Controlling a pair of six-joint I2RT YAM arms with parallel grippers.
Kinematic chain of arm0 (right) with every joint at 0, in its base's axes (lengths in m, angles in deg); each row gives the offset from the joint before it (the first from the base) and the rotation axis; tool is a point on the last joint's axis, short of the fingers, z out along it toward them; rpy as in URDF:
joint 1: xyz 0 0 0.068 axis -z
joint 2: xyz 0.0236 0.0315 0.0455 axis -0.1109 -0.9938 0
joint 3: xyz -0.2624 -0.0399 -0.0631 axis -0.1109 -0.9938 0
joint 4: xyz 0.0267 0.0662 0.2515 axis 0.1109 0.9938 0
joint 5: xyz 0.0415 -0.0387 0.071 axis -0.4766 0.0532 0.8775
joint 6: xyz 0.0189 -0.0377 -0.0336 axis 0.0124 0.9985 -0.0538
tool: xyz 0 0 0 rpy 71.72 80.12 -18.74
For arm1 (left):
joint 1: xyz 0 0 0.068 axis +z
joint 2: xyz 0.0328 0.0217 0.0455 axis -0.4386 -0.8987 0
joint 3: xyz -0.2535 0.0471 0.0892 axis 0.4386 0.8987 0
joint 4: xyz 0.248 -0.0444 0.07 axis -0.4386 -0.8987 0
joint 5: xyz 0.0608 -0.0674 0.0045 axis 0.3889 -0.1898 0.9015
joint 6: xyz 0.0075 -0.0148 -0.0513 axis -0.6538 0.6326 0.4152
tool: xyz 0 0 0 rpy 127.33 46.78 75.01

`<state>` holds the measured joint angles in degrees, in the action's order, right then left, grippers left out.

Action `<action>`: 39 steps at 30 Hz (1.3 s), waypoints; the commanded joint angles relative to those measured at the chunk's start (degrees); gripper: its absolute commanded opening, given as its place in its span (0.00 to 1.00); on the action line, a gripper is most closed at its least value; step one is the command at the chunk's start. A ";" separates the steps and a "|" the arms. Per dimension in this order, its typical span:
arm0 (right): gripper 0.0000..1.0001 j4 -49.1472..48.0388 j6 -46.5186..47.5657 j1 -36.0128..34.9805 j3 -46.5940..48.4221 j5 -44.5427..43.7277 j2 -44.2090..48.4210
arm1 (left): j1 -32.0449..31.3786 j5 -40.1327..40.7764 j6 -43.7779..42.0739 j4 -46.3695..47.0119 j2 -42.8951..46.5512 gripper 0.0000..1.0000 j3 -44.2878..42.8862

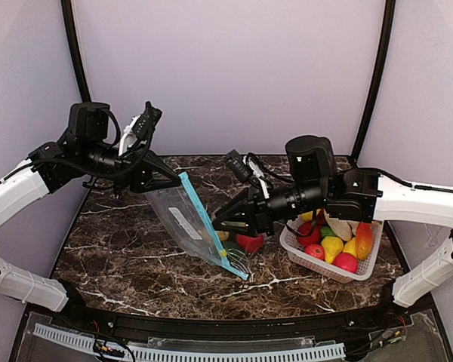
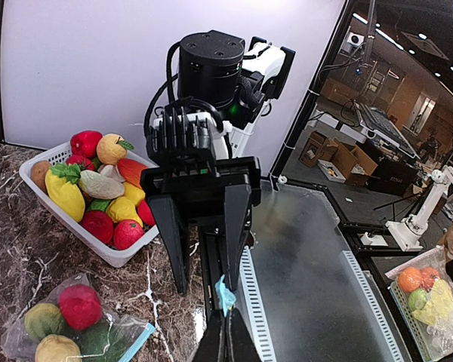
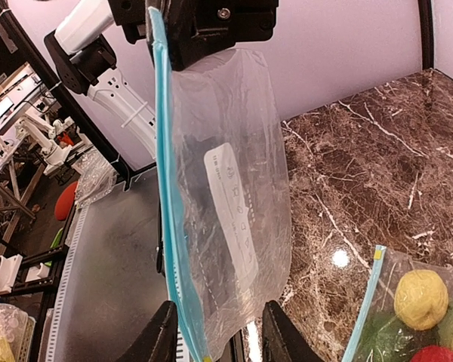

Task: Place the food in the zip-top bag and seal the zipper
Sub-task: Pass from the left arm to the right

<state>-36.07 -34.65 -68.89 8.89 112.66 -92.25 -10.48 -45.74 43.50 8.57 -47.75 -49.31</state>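
A clear zip-top bag (image 1: 185,219) with a teal zipper hangs slanted over the table and looks empty (image 3: 234,166). My left gripper (image 1: 179,180) is shut on its upper zipper corner, a teal scrap showing at the fingertips (image 2: 227,317). My right gripper (image 1: 216,219) straddles the bag's lower end, jaws apart (image 3: 220,313), the zipper edge by its left finger (image 3: 160,332). Food (image 1: 332,245) fills a white basket (image 1: 325,270) at the right; the left wrist view shows that food (image 2: 98,196) too.
A second clear bag (image 1: 245,243) holding red, yellow and green fruit lies on the marble under the hanging bag's lower end (image 2: 68,317) (image 3: 415,317). The basket (image 2: 98,245) stands under my right arm. Purple walls enclose the table.
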 commanded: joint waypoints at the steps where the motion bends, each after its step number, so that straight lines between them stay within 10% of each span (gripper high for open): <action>1: 0.36 -1.03 -0.04 -0.51 0.32 1.04 -0.98 | 0.28 -0.56 0.01 -0.09 0.84 0.01 0.48; 27: 0.00 -2.04 0.00 -0.58 1.12 0.55 -2.01 | 0.30 1.29 -0.81 -1.31 1.22 0.01 0.94; 33: 0.00 4.88 -3.36 -0.17 1.09 -14.97 0.09 | 0.28 23.27 -0.89 -2.94 4.78 0.61 0.77; 39: 0.00 11.39 -4.86 -0.13 2.58 -26.13 0.05 | 0.25 40.94 9.59 2.02 7.60 0.70 4.35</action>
<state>-28.88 -37.78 -68.98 9.37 95.94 -93.15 -10.48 -17.50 45.55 7.21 -42.22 -48.09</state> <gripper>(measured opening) 0.005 0.694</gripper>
